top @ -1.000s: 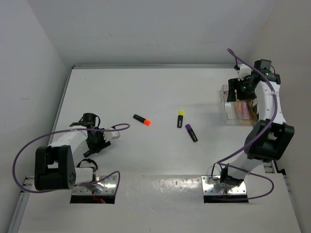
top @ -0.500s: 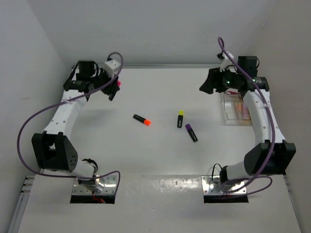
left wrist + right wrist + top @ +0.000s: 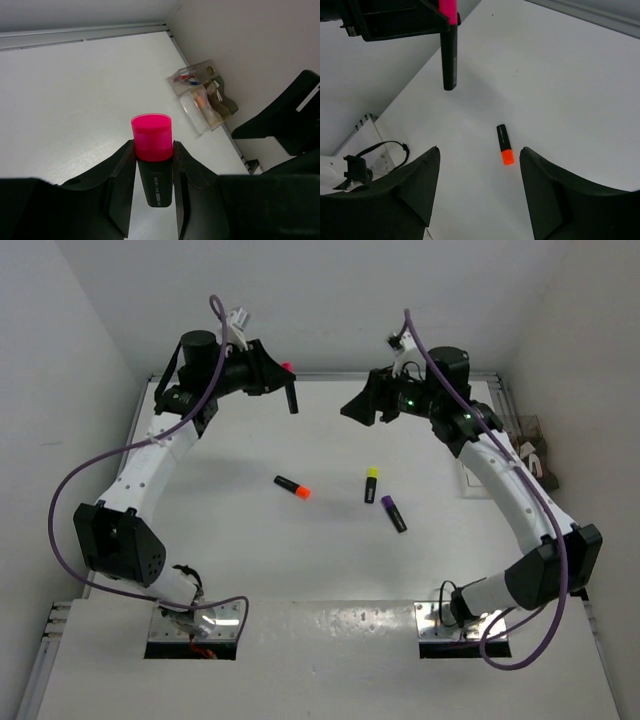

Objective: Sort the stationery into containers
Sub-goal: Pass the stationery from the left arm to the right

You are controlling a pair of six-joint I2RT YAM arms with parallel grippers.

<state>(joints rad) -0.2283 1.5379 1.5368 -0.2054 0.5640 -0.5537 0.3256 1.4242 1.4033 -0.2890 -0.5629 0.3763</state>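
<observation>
My left hand is closed on the pink-capped highlighter, gripping it just below the cap and holding it high above the surface in the upper middle of the overhead view. My right hand is open and holds nothing. Finding one: the hold sits at one end only and the long black barrel hangs free below the jaws, so a quick swing could tilt it or let it slip out. Finding two: the two hands face each other near the upper centre, and the clear tray lies at the right edge, partly behind my right arm. A direct carry risks striking that arm. Finding three: the tray already holds items, so a high release may bounce the highlighter onto the rim or out. The orange-capped, yellow-capped and purple-capped highlighters lie unsorted mid-surface.
</observation>
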